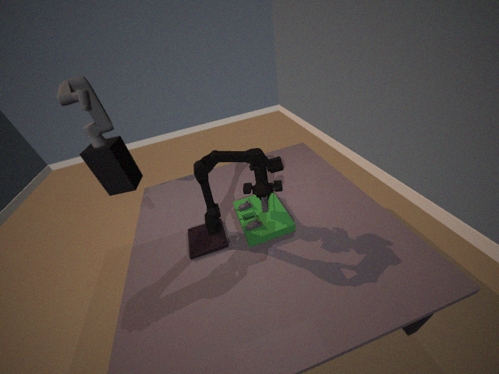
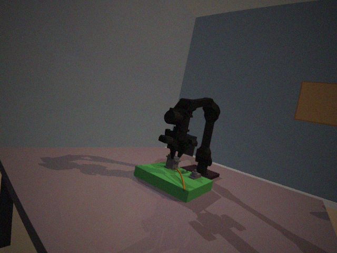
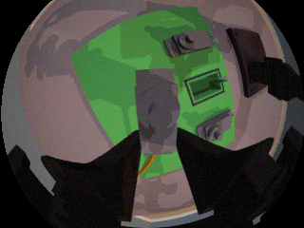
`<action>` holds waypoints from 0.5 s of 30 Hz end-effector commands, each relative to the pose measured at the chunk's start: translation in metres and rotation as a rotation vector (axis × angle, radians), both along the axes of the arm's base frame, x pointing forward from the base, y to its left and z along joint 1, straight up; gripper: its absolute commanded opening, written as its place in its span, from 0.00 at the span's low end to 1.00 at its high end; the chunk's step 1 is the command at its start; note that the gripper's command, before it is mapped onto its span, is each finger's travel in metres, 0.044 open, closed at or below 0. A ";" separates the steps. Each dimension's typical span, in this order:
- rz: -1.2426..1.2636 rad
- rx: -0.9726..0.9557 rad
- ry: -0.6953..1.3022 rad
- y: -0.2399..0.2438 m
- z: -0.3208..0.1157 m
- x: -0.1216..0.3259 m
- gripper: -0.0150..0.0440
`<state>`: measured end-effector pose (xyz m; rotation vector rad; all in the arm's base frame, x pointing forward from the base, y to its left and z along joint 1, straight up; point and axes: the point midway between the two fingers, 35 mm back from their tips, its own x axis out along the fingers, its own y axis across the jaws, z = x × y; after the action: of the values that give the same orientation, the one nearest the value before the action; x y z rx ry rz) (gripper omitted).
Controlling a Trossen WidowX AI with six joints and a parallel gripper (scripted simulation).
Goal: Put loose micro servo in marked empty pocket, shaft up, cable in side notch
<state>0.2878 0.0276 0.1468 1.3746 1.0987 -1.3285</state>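
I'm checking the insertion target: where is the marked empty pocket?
In the wrist view, right of the held servo, between two seated servos.

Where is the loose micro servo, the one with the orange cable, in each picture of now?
Top: the servo is right of the picture's centre, under the gripper.
Exterior: it is around the middle, below the centre, between the gripper's fingers.
Wrist: it is near the centre, upright in the picture.
Shared landmark: the green deck.
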 end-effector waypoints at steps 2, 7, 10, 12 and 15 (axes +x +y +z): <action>0.166 -0.003 -0.007 0.000 0.001 0.001 0.25; 0.341 -0.008 -0.009 0.000 0.001 0.001 0.25; 0.445 -0.011 -0.010 0.000 0.001 0.001 0.25; 0.515 -0.013 -0.010 0.000 0.001 0.001 0.25; 0.620 -0.016 -0.011 0.000 0.001 0.001 0.25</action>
<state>0.2878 0.0276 0.1469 0.9860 1.3275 -0.9473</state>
